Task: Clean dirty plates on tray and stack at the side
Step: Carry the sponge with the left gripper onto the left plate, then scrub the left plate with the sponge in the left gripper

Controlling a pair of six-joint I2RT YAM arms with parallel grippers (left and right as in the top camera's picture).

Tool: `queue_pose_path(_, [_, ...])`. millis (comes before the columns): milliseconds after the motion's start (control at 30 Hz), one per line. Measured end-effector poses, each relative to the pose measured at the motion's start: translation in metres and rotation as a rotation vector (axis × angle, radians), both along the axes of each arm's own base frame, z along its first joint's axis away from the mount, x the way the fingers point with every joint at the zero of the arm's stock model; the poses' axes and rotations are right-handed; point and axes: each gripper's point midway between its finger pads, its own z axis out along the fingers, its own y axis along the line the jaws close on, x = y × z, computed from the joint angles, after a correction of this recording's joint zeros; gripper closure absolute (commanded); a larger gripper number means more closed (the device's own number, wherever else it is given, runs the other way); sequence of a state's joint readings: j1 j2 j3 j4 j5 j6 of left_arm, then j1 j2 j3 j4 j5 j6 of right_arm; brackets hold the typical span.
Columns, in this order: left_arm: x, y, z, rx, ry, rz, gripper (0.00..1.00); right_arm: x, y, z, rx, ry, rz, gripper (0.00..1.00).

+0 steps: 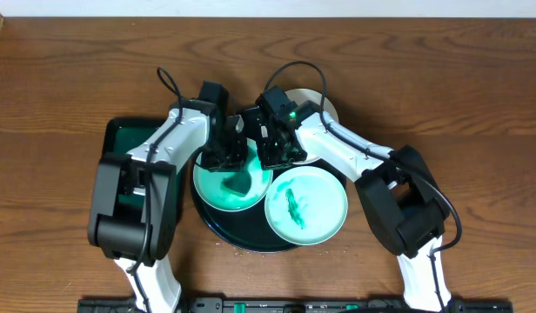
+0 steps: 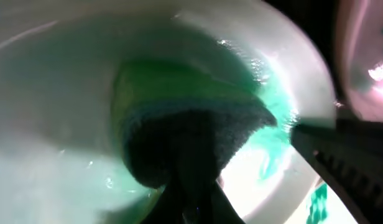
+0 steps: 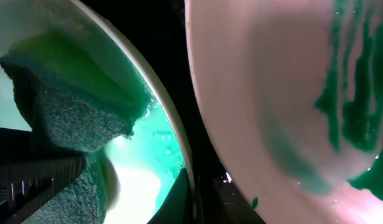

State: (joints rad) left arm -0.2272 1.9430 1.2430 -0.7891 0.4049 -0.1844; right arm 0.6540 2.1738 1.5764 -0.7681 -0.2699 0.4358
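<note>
— So, what is taking up the view?
— A brown wooden table (image 1: 59, 69) is filling it, with a strip of pale wall (image 1: 268, 7) running along twelve o'clock. The black tray (image 1: 244, 242) is sitting at centre, and a green tray (image 1: 120, 139) is lying at its nine o'clock, partly under the left arm.
— And the plates?
— The left mint plate (image 1: 214, 193) is lying on the black tray's nine o'clock side. The right mint plate (image 1: 324, 196), carrying a green smear (image 1: 292, 209), is overhanging the four o'clock rim. A white plate (image 1: 310, 96) is peeking out at one o'clock, mostly hidden by the right arm.
— Grippers?
— The left gripper (image 1: 236, 169) is clamping a sponge (image 1: 240, 184) against the left mint plate. The right gripper (image 1: 281, 155) is sitting with its fingers together beside that plate's rim. Whether it is pinching the rim is hard to make out.
</note>
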Motion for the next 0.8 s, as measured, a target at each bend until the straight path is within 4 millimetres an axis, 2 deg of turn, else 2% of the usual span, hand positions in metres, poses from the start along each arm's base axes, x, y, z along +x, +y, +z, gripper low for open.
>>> queue_pose_path(167, [-0.012,0.016,-0.001,0.194,0.07,0.131,0.93,0.0,0.003,0.0,0.014,0.001,0.008,0.99])
queue_pose_path(267, [-0.018,0.02,-0.001,0.221,0.097,0.156,0.93,-0.001,0.006,0.0,0.027,0.005,0.016,0.99])
queue_pose_path(600, [-0.027,-0.004,0.001,0.008,0.105,-0.014,0.93,-0.003,0.006,0.0,0.029,0.009,0.028,0.99])
queue_pose_path(800, [-0.016,0.001,-0.003,0.051,0.089,0.101,0.93,-0.002,0.005,0.0,0.024,0.009,0.026,0.99])
